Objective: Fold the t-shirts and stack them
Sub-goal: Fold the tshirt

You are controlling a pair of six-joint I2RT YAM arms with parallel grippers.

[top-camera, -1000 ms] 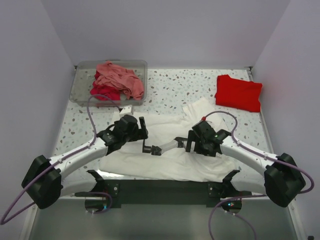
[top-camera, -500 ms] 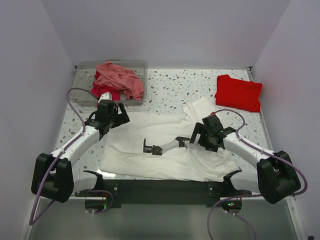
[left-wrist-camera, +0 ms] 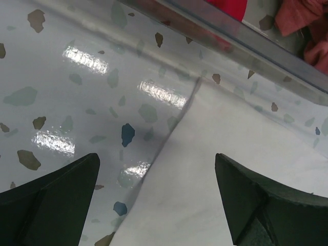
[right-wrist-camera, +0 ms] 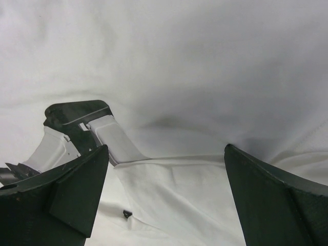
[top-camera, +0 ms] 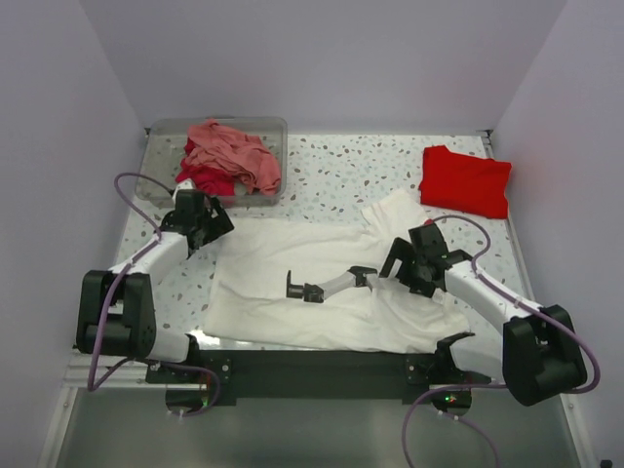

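The white t-shirt lies nearest the arm bases, spread on the table, its right half rumpled beneath the right pincer. That pincer stands wide and holds nothing, and the wrist view shows its fingers over folds of cloth. Risk: closing here may gather several layers, or only a ridge, and skew the fold.

A white-and-black robot-arm print is on the shirt just left of this pincer. It is neither loose nor part of the rig. A fold may hide it inside the cloth.

Farther back, the left pincer is likewise wide and empty, straddling the shirt's far-left corner (in the wrist view the cloth edge runs between its fingers). Risk: the corner is a thin edge on a glossy surface, so the pincer may slip off it or scrape the table.

Just beyond stands the clear bin, holding the salmon-pink t-shirt and the crimson t-shirt. Lifting the corner may knock its wall, and the arm's cable loops near enough to snag.

At the far right, the folded red t-shirt marks the stack. A lopsided white fold would sit badly on it.
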